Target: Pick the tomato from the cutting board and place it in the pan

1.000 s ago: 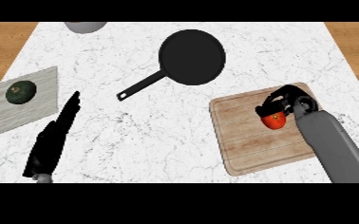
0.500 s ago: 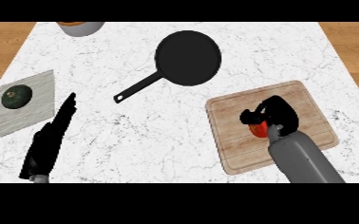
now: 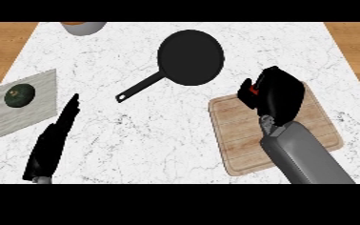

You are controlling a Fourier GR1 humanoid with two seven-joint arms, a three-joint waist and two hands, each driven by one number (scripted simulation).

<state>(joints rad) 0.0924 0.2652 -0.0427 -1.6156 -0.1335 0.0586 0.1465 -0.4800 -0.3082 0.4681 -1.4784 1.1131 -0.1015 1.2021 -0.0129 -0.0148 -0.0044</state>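
Small red tomato (image 3: 255,90): we're clasping it with fingers curled in our black right hand (image 3: 280,95), wanting clearance over the round black pan (image 3: 190,57).

One view from the robot's head looks steeply down onto the counter (image 3: 175,143).

Path from right hand (image 3: 277,95) to pan (image 3: 190,57) is open: hand sits over top edge of board (image 3: 235,143), curled on tomato (image 3: 254,90), and pan is near, up-left. Only a bare strip of counter (image 3: 162,138) lies between board and pan rim. The handle (image 3: 141,86) runs down-left, off that line. Wide bare counter mid-table. The left hand (image 3: 53,140) lies at lower left, fingers straight, well apart from pan. The slab (image 3: 35,112) with green fruit (image 3: 19,95) at left edge and bowl (image 3: 83,27) at top left are also well apart.
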